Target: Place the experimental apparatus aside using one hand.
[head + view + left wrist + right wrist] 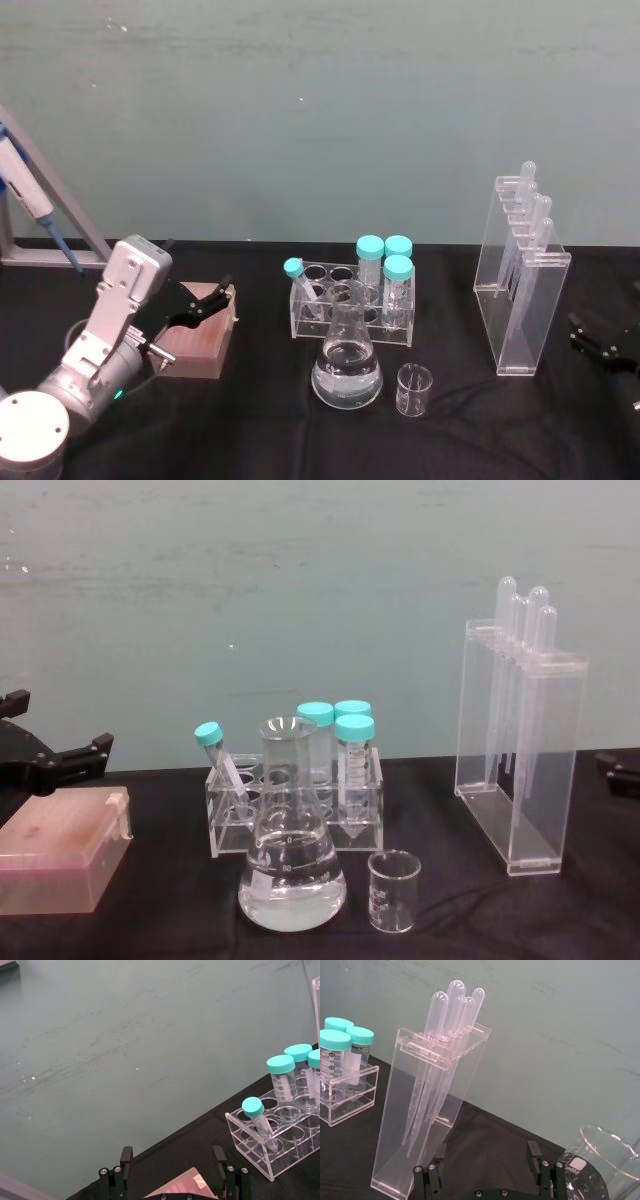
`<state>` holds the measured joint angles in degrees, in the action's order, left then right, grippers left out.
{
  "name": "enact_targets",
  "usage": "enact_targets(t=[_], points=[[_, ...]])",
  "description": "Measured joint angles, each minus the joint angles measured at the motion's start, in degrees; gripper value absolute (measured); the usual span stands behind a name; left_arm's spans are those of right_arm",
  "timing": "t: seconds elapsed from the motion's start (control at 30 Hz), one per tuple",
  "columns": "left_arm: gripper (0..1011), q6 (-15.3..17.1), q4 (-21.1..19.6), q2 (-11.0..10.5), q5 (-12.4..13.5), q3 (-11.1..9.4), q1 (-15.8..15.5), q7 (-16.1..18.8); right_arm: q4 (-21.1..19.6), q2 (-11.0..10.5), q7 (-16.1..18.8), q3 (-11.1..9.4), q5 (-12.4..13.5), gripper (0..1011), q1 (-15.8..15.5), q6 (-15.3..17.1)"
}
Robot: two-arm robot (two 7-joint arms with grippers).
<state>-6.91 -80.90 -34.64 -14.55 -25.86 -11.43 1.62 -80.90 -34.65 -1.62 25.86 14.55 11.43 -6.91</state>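
Experimental apparatus (345,380) stands on your black desk (250,430): the conical flask (347,360) of clear liquid is front and centre, the small beaker (414,389) is just beside it on the right, and the tall pipette stand (522,290) is upright farther right. Your left hand (215,298) hovers above the pink box (200,345) at the left, arm angled up from the near corner, fingers spread and holding nothing. Your right hand (598,340) hovers at the desk's right edge near the stand, fingers likewise apart.

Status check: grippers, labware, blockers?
Left gripper over pink box, jaws open. Right gripper at right edge, jaws open. Pipette stand, beaker, conical flask untouched. Tube rack behind flask.
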Motion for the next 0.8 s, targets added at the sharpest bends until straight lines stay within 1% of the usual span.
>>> enact_targets(t=[0.8], points=[[1000,0.0,0.0,0.0,0.0,0.0,0.0,0.0,0.0,0.0,0.0,0.0,0.0,1002,0.0,0.0]])
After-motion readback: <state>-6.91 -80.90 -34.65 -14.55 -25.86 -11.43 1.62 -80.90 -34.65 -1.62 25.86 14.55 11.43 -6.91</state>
